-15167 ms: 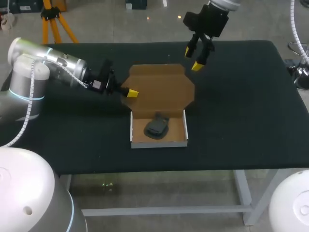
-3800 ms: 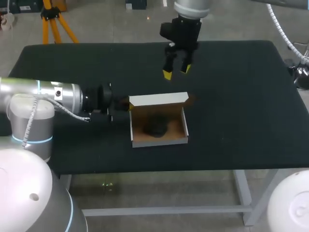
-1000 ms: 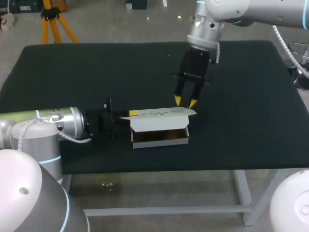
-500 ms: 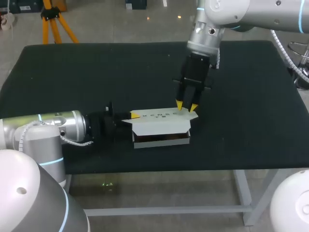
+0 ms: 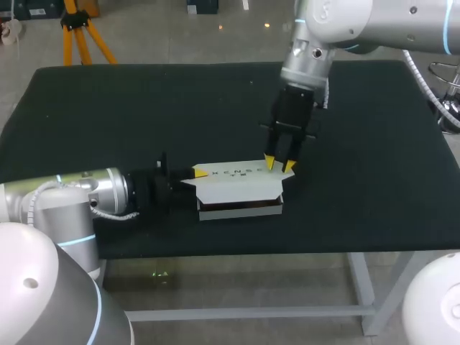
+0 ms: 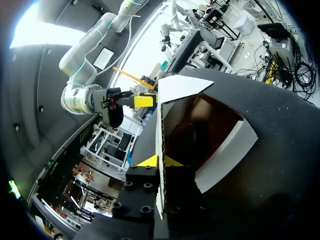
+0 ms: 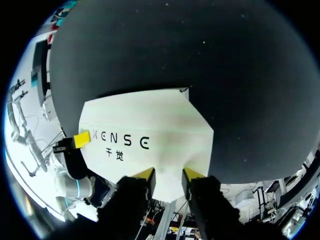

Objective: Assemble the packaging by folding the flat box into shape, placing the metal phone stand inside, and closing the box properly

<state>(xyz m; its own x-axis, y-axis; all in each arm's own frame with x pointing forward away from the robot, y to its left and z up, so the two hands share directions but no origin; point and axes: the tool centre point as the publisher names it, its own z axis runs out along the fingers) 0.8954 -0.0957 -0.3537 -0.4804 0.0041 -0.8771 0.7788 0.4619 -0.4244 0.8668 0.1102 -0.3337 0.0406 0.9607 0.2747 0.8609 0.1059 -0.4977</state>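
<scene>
**One box on the table, its lid held low by two grippers**

One box (image 5: pixel 241 211) is sitting on the black table (image 5: pixel 108 108), toward the front edge and about midway between the sides. Its one lid (image 5: pixel 237 177), white on the outer face with dark print, is lying low over the box but is not sitting flush. A dark gap is showing along the front, between the lid's front edge and the box's white front wall. In the left wrist view the box is gaping like a wedge, brown inside. One dark shape (image 6: pixel 192 142) is lying in the shadow within; whether it is the phone stand cannot be told.

Two arms are at the box. The left arm (image 5: pixel 79 194) is lying low along the table from the left. The left gripper (image 6: pixel 160 161) is pinching the lid's left edge, with one yellow tip on each face of the cardboard. The right arm (image 5: pixel 338 21) is coming down from the far right. The right gripper (image 5: pixel 279 165) is standing nearly upright over the lid's right rear corner. Its two tips are spread a little apart, and both are bearing on the lid's white top from above rather than gripping it from two sides.

There are four yellow tips in all; three are showing in the head view, one of the left gripper's and both of the right's.
</scene>
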